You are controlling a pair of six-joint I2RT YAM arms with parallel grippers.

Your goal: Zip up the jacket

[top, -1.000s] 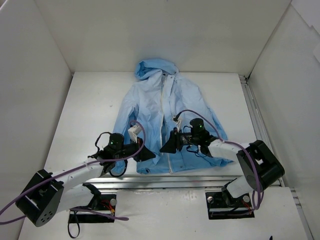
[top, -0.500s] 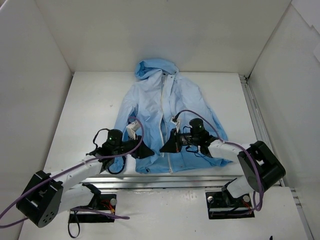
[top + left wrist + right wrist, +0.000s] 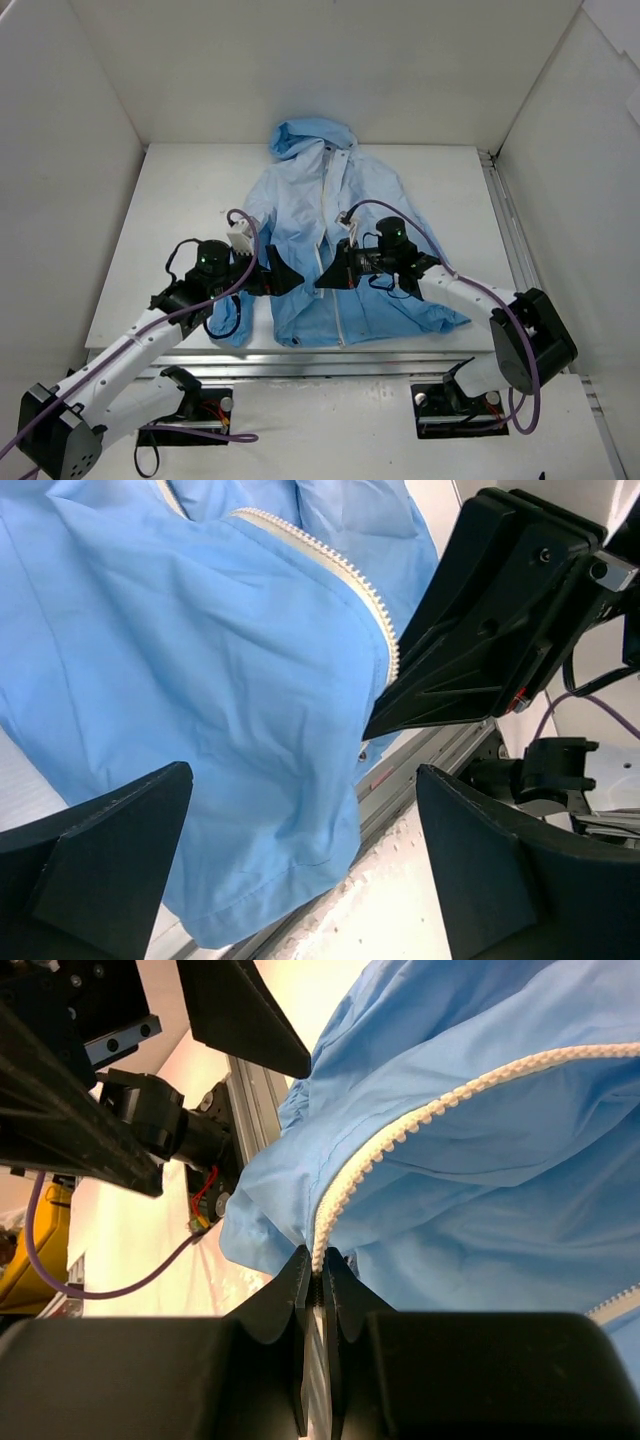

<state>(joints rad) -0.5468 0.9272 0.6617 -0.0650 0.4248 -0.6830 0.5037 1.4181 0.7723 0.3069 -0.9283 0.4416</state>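
On the white counter (image 3: 170, 220), the jacket (image 3: 300, 200) lies hood toward the far edge with its zipper (image 3: 400, 1136) running near-to-far; your right jaws pinch the zipper low down, and your left jaws stand wide open, empty, just beside them.

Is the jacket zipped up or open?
Open, at least low down: the right fingers pinch one loose zipper edge of the jacket, teeth bare and unjoined.

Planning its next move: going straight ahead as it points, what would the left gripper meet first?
Probably the jacket: its blue front fold lies between the left gripper's open jaws, with the right gripper just behind. Depth unclear.
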